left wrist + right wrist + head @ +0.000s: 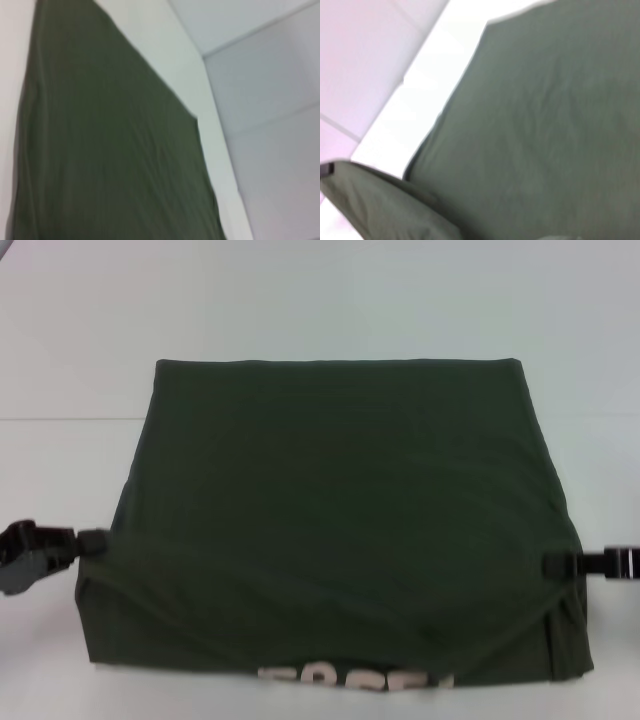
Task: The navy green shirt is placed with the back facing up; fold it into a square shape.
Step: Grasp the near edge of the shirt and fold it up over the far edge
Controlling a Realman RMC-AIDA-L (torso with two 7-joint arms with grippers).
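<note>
now both grippers pinch the navy green shirt (340, 510), left gripper (92, 542) and right gripper (552, 565) at opposite side edges. between them the cloth sags over the white table (300, 300), cream lettering (355, 678) showing nearer the robot.

Dark olive shirt (340, 510), cream lettering (355, 678); white table (300, 300).

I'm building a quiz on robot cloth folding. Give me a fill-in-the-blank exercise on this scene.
1. The navy green shirt lies on a ___ table.
2. The left gripper and the right gripper sit at ___ side edges of the shirt.
3. Pale lettering shows at the shirt's ___ edge, closest to the robot.

Missing words: white; opposite; near
</note>
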